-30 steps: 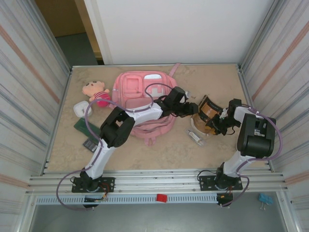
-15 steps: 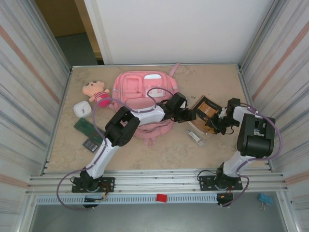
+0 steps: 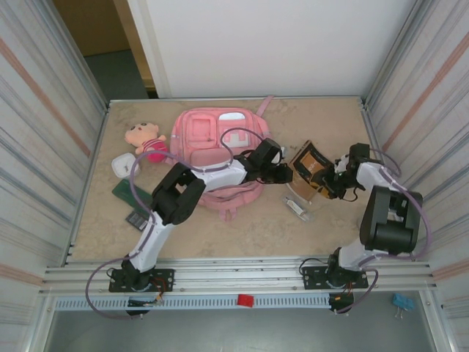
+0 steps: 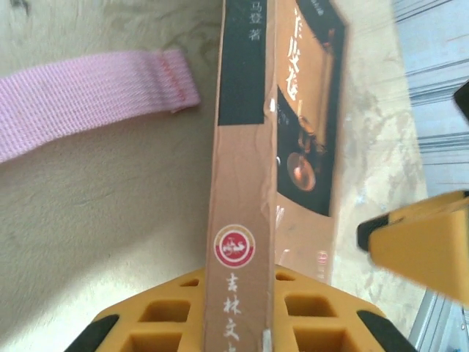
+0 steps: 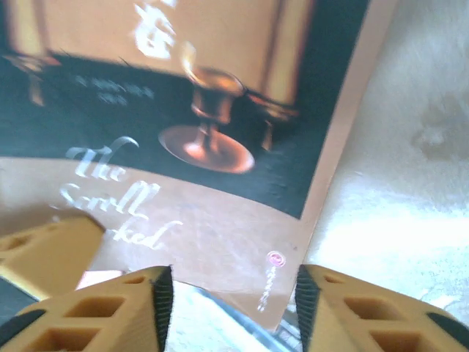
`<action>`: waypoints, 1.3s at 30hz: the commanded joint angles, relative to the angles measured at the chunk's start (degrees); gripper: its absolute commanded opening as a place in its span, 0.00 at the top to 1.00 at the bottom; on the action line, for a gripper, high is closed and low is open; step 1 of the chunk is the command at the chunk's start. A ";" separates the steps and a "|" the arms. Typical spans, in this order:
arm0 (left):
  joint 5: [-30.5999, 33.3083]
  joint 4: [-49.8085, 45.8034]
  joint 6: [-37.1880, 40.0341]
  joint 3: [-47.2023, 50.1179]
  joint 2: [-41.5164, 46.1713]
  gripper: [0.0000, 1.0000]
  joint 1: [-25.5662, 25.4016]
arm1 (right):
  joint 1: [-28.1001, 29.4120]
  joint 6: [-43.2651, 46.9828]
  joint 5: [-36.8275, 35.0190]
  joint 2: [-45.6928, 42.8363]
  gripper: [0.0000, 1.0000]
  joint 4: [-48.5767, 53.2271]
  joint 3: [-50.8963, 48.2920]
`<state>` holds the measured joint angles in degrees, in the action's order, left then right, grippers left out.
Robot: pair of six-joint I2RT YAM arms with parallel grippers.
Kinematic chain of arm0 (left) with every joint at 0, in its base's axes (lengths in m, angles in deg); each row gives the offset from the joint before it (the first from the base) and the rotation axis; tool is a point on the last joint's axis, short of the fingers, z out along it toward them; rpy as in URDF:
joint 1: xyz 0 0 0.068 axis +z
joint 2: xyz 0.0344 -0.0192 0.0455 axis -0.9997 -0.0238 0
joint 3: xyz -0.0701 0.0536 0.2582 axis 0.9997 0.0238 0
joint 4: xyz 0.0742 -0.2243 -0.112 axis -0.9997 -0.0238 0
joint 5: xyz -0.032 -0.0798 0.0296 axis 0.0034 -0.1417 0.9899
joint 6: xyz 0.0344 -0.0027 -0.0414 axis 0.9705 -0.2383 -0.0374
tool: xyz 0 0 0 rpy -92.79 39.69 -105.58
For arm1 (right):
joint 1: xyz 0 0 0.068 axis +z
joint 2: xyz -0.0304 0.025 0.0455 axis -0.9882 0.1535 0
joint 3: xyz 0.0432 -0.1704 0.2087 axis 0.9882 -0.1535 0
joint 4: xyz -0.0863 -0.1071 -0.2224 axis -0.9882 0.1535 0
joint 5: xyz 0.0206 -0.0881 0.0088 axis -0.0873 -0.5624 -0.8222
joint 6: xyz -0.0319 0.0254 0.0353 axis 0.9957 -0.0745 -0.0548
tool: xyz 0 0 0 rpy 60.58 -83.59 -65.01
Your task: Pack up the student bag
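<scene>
The bag (image 3: pixel 212 147) lies flat on the far middle of the table (image 3: pixel 242 235), left of centre, pocketed front up. Its long axis runs from the back wall toward the arms, and one strap trails off its far right corner toward that wall. The left arm reaches across the bag's near right part. Just right of the bag, a brown-and-black book (image 3: pixel 308 170) stands tilted on edge between the two grippers. The left gripper (image 3: pixel 282 174) clamps it at the spine: in the left wrist view the spine (image 4: pixel 238 183) runs down between the yellow fingers (image 4: pixel 161 315), one against each cover, and a pink strap end (image 4: pixel 88 95) lies on the table beside it. The right gripper (image 3: pixel 327 183) sits at the book's other side, its fingers (image 5: pixel 381 315) parted, with the cover's lower corner (image 5: pixel 275 271) before the gap; whether they touch it I cannot tell. A clear packet (image 3: pixel 299 207) lies near the book. Left of the bag are a doll (image 3: pixel 146 139), a white object (image 3: pixel 123 166) and a green one (image 3: pixel 132 194).
</scene>
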<state>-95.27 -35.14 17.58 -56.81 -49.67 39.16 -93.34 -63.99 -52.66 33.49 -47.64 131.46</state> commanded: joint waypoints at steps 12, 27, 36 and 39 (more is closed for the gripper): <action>-5.37 32.77 3.80 21.94 34.54 0.99 1.88 | -2.52 -13.44 10.86 -38.16 0.01 -26.68 -5.54; -14.58 44.27 -5.56 28.12 43.99 0.97 4.60 | 11.88 -38.22 21.54 -33.84 0.01 -61.54 -10.42; -10.02 44.86 -6.94 34.02 45.68 0.95 7.02 | 15.35 -39.22 20.37 -36.84 0.14 -72.02 -10.98; -10.24 43.01 -5.79 34.40 46.18 0.95 7.06 | 16.02 -36.49 17.82 -37.74 0.33 -67.82 -10.17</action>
<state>-106.55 4.49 10.70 -22.39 -6.59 45.94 -77.93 -102.61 -32.35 -2.62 -114.13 120.67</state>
